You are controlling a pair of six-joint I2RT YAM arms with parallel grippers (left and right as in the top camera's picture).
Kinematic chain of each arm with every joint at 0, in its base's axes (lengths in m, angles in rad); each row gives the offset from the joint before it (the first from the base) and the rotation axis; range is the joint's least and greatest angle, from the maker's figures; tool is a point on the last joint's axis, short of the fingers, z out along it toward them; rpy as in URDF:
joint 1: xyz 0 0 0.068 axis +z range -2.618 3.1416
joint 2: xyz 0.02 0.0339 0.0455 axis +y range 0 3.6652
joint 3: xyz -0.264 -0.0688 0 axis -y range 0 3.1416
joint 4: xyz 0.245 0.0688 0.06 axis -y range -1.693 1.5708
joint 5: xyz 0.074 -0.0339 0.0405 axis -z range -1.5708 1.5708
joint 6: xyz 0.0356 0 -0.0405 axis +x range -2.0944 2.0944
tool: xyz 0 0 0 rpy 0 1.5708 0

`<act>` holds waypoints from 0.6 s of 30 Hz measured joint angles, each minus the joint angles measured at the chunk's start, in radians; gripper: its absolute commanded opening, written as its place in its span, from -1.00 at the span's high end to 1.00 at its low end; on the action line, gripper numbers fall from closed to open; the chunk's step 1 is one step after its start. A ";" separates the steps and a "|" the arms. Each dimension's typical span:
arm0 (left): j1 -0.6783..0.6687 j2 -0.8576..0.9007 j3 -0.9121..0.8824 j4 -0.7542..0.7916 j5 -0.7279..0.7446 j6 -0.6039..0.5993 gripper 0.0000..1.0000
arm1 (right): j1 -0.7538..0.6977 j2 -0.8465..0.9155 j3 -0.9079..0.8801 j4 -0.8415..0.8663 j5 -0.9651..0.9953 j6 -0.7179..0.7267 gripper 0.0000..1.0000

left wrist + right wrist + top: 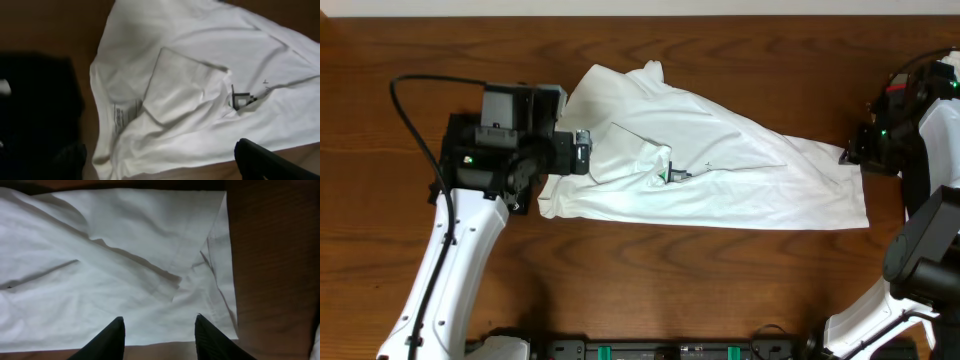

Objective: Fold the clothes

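Step in hand, as judged: the interval between folds. The white T-shirt [740, 170] lies across the middle of the wooden table [650, 290] as a long band running from centre left to centre right of the overhead view. One long side is already turned over the body, and neither arm holds cloth. The left gripper [582, 153] stands at the band's left end with its jaws spread wide and nothing between them. The right gripper [159, 325] hovers over the right end. Its fingers [116, 335] are parted and empty, and the hem edge [220, 255] lies flat just beyond them. The garment is not yet tidy. In the left wrist view a rectangular flap [185, 85] lies folded onto the body, with creases radiating from it. A fragment of the green print [666, 175] shows at the flap's edge, and small black text [120, 116] is visible near the left border. The upper left corner is bunched, and a diagonal ridge crosses the right half. The next move probably calls for a fresh pinch at each end of the band, taken on both layers together. The bunched corner should be flattened first. A crosswise fold can then bring one end over the other without dragging the lower layer.
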 measured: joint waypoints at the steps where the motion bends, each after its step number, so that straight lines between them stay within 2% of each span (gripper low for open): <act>1: 0.000 0.008 0.024 -0.002 0.004 0.017 -0.88 | 0.000 0.000 0.000 0.002 -0.003 0.001 0.14; 7: 0.000 0.172 0.245 -0.011 0.048 0.091 -0.87 | 0.000 0.000 0.000 0.000 -0.018 0.004 0.11; 12: -0.006 0.458 0.439 -0.008 0.107 0.158 -0.87 | 0.014 0.000 0.000 0.003 -0.023 0.004 0.09; 16: -0.027 0.645 0.531 0.041 0.122 0.229 -0.87 | 0.019 0.000 0.000 0.011 -0.026 0.005 0.09; 18: -0.046 0.718 0.555 0.113 0.124 0.259 -0.86 | 0.019 0.000 0.000 0.014 -0.026 0.006 0.09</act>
